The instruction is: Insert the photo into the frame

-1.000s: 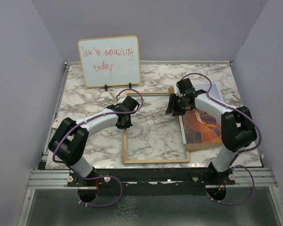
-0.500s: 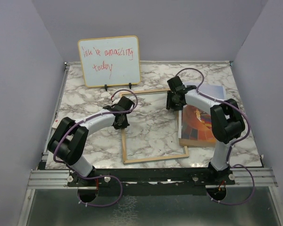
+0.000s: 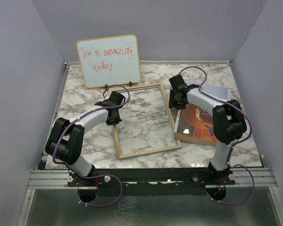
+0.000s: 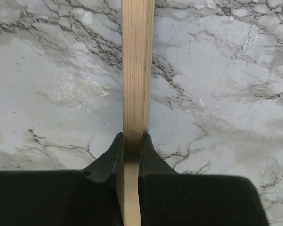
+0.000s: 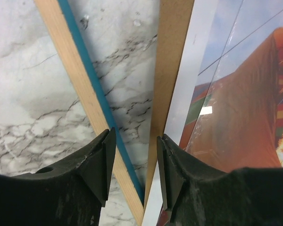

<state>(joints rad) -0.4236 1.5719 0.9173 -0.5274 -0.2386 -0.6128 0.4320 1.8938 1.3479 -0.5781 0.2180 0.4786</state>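
Observation:
The frame lies flat on the marble table, light wood face up and skewed. My left gripper is shut on its left rail; in the left wrist view the rail runs straight between the closed fingers of the gripper. The photo, an orange and red balloon print, lies on a brown backing board right of the frame. My right gripper is open over the frame's right rail, which shows a blue edge. It also spans the board's edge beside the photo, and its jaws hold nothing.
A whiteboard with red handwriting stands on small feet at the back left, just behind the frame's far corner. The table's raised edges run along the left, right and back. Purple cables loop from both arms.
The frame has slid and turned to the left and away, carried by my left gripper. My right gripper has stayed by the frame's right rail, and the photo on its board shifted slightly.

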